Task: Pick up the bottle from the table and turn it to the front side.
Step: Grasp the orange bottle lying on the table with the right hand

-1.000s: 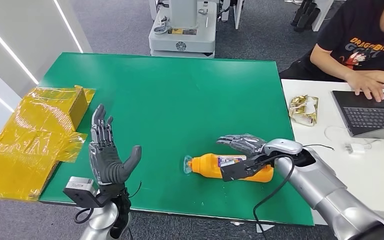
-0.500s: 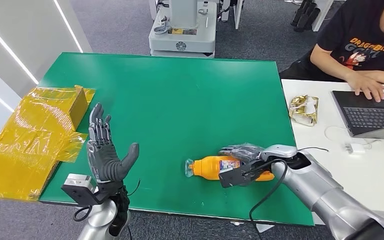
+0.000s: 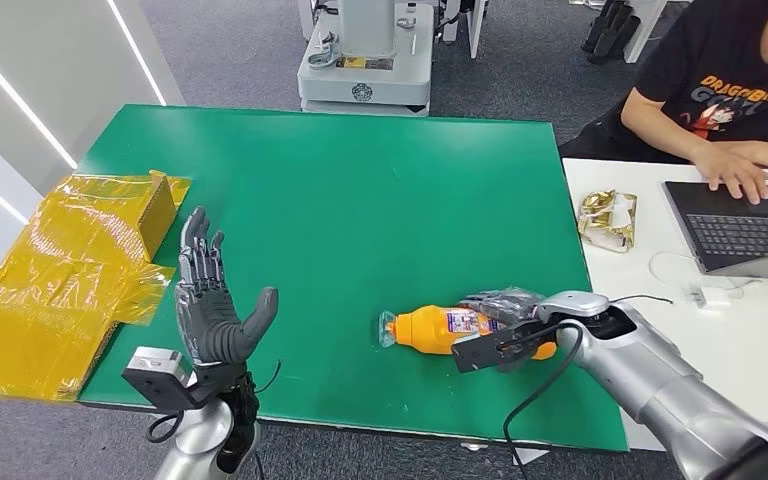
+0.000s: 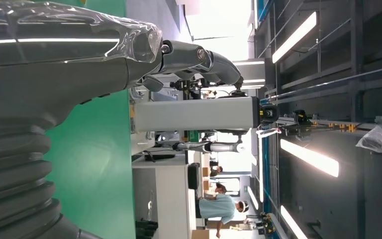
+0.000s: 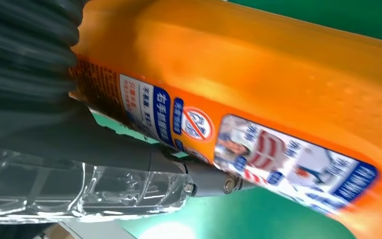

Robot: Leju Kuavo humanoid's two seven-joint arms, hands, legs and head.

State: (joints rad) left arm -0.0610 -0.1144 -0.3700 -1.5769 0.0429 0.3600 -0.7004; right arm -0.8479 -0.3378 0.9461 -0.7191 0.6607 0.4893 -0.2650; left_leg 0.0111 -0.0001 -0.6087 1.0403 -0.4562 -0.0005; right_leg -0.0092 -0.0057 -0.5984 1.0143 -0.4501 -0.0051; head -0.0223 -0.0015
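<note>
Crumpled yellow plastic sheeting [image 3: 55, 275] drapes over the green desk's [image 3: 360, 200] left edge. On the white desk [image 3: 650, 300] alongside lie a gold foil wrapper [image 3: 607, 218] and a laptop [image 3: 745, 235], where a person in a black T-shirt [image 3: 730, 85] rests a hand [image 3: 735, 170]

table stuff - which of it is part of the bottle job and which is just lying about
Part of the job:
- orange bottle, lying on its side
- right hand, open over it
- green table

Just lying about:
- yellow plastic sheet
- gold wrapper
- laptop
- left hand, raised, holding nothing
</note>
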